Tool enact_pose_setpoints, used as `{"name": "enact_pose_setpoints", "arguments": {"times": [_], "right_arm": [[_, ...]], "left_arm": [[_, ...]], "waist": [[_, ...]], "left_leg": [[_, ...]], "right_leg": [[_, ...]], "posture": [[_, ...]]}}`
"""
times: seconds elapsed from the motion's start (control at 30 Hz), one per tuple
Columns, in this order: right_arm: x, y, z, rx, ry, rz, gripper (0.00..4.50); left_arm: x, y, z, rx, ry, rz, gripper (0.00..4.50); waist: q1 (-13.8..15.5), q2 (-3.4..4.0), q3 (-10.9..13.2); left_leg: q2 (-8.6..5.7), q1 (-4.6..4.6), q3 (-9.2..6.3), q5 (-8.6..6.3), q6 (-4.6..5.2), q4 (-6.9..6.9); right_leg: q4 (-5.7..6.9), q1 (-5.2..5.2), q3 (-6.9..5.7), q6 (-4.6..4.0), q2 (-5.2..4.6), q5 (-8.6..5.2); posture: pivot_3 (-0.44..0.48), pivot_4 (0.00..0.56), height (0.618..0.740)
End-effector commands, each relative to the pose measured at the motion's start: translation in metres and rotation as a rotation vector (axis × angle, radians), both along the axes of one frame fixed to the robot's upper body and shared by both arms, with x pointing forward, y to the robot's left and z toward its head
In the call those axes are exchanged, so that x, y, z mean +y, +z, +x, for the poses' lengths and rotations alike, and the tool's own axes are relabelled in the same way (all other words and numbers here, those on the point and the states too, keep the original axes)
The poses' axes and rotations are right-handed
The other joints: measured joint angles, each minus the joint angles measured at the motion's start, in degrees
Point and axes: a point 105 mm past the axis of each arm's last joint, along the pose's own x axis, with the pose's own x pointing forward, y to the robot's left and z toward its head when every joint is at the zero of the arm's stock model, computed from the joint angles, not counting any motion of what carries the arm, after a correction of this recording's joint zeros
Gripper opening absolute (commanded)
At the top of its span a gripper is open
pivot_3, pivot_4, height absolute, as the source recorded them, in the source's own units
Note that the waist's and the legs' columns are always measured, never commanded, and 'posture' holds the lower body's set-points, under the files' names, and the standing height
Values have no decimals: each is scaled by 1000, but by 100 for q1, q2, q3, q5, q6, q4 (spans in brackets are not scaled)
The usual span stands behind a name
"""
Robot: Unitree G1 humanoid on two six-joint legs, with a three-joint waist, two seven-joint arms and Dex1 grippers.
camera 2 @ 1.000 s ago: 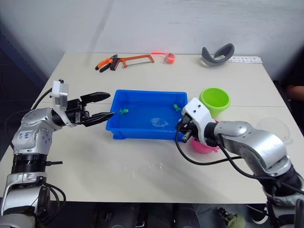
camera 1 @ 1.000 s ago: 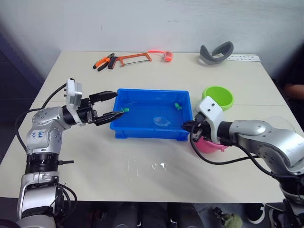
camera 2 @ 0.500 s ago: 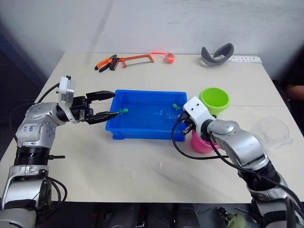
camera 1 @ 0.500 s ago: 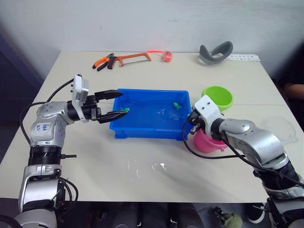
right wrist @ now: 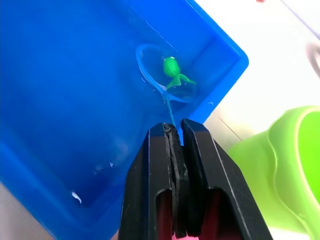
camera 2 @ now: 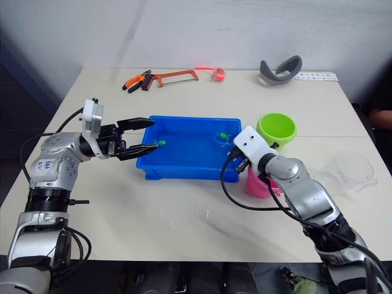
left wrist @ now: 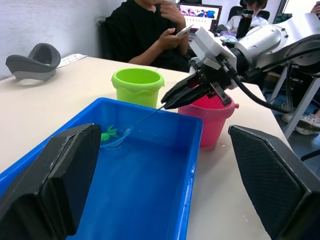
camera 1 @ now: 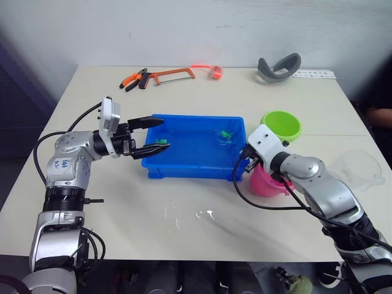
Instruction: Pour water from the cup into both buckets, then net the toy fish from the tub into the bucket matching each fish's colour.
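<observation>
Your left gripper (camera 1: 155, 135) hangs wide open, holding nothing, at the tub's (camera 1: 184, 168) left rim. Your right gripper (left wrist: 170, 99) is clamped on the net (right wrist: 167, 82) handle; the hoop sits under a green fish (right wrist: 172, 65) in the tub's far right corner, near the green bucket (camera 1: 281, 124) and pink bucket (camera 1: 267, 182).

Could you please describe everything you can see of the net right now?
The net is a small round hoop with a light blue rim, see-through mesh and a thin straight handle. The right gripper is shut on the end of the handle and holds the hoop down inside the blue tub, in the corner nearest the lime green bucket. A green toy fish lies within the hoop, on the mesh. The hoop sits at the water surface.
</observation>
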Motion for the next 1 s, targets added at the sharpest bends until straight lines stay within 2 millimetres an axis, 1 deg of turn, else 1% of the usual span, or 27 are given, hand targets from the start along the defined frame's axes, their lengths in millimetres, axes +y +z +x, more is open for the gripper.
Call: {"name": "enact_pose_setpoints", "arguments": {"times": [0.03, 0.17, 0.3, 0.37, 0.47, 0.63, 0.7, 0.77, 0.87, 0.97, 1.0], "right_arm": [[0, 25, -14, -145, 77, -44, 0], [-6, 32, -24, -201, 102, -64, 0], [-13, 41, -39, -258, 132, -88, 0], [-20, 50, -47, -288, 131, -90, 0], [-29, 57, -55, -299, 130, -88, 0], [-63, 72, -60, -332, 47, -116, 0], [-81, 74, -60, -336, 3, -167, 0], [-89, 75, -60, -345, -11, -201, 0], [-118, 79, -53, -387, -75, -343, 0], [-135, 81, -48, -426, -81, -512, 0], [-137, 80, -46, -434, -63, -572, 0]], "left_arm": [[-2, 13, 0, -53, -9, -8, 4442], [-3, 12, 0, -55, -10, -10, 4442], [-6, 11, 1, -55, -16, -16, 4442], [-8, 10, 1, -55, -23, -22, 4442], [-11, 9, 2, -54, -32, -25, 4442], [-18, 9, 4, -55, -54, -40, 4442], [-22, 9, 5, -57, -63, -48, 4442], [-23, 8, 5, -58, -67, -52, 4442], [-30, 8, 6, -59, -82, -60, 4442], [-38, 10, 6, -78, -98, -71, 4442], [-41, 12, 6, -84, -105, -78, 4442]], "waist": [[13, 0, 0], [17, 0, 0], [20, 0, 0], [35, 0, 0], [60, 0, 0], [67, -1, 0], [68, -1, 0], [70, -2, 0], [70, -2, 0], [66, -2, 0], [65, -1, 0]], "left_leg": [[0, 0, -2, 0, 0, 0], [-1, -1, 0, 0, 0, -2], [0, 1, 0, 0, 0, -2], [0, 0, 0, 0, 0, -2], [0, 1, 0, 0, 0, -1], [0, 4, 2, 0, 0, -1], [0, 4, 2, 0, 0, -1], [0, 5, 3, 0, 0, -1], [0, 8, 6, 0, 0, -1], [0, 8, 10, 0, 1, -2], [0, 9, 10, 0, 1, -2]], "right_leg": [[-1, 0, 1, 0, 0, 0], [-4, 1, 0, 1, 0, 0], [-3, 2, 0, 1, 3, 0], [-4, 2, 0, 1, 3, 0], [-4, 2, -1, 1, 4, 0], [-4, 6, 0, 1, 6, 0], [-4, 6, 0, 2, 6, 1], [-5, 7, 0, 2, 6, 1], [-4, 8, 2, 2, 7, 1], [-4, 7, 3, 3, 7, 1], [-4, 7, 4, 3, 7, 1]], "posture": [[0, 150, 740], [0, 150, 740], [0, 150, 740], [0, 150, 740], [0, 150, 740], [0, 150, 740], [0, 150, 740], [0, 150, 740], [0, 150, 740], [0, 150, 740], [0, 150, 740]]}}
